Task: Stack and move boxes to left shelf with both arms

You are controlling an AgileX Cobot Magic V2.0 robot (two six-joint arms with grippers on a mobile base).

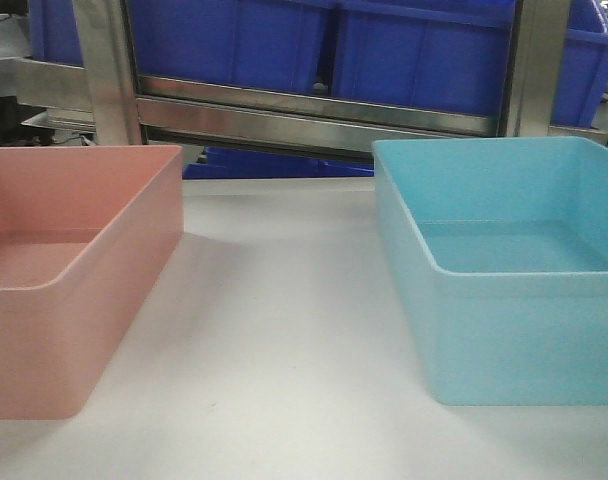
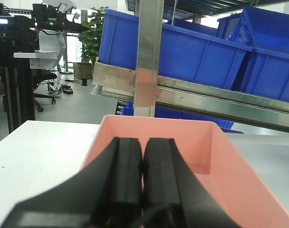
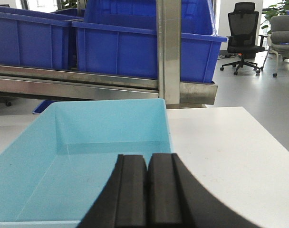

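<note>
The left gripper (image 2: 143, 143) points forward over the near end of the pink tub (image 2: 220, 161), jaws pressed together on nothing. The right gripper (image 3: 147, 161) does likewise over the blue tub (image 3: 82, 156). Both tubs lie lengthwise toward the far edge of the table (image 1: 284, 330), pink left, blue right, well apart.

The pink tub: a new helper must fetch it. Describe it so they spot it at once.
Find the white table before the steel rack of blue bins. The pink tub sits on its left; the other tub, on the right, is turquoise.
</note>
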